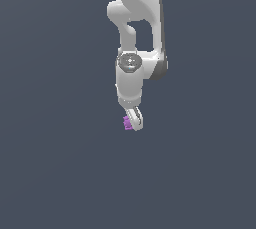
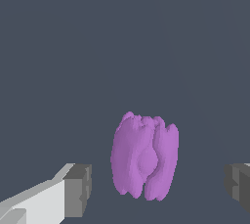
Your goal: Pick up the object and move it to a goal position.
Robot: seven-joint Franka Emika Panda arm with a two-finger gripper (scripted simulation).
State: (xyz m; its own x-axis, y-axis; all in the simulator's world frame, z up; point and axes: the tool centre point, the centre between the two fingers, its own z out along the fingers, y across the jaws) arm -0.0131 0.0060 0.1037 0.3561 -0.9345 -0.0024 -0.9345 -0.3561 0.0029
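- Wrist view looks straight down past the tool point(image 2: 156, 189) at the purple object point(image 2: 145, 157), a lumpy, ridged little block with rounded bumps along its edges and a soft bulge in the middle of the face turned to the camera
- Two dark grey finger pads point(image 2: 78, 190) stand either side of that block, one on a pale white finger, the other only just poking into the picture at the opposite edge
- Clear gaps show between the block and each pad, so the jaws are spread wide and touch nothing; the block sits between them, a little nearer the pad on the white finger
- Beneath the block lies only a flat, dull slate-grey bench point(image 2: 122, 42), plain and unmarked
- From the exterior view the white Panda arm point(image 1: 135, 48) hangs down from the top of the picture, its wrist bent low and the tool point(image 1: 133, 119) pointing at the bench point(image 1: 55, 163)
- The purple object point(image 1: 127, 123) shows as a small speck right at the fingertips, peeping out on the exterior view's left of the white fingers
- Whether the block rests on the bench or is off it, I cannot tell from either picture, as the surface gives no shadow or edge to judge by
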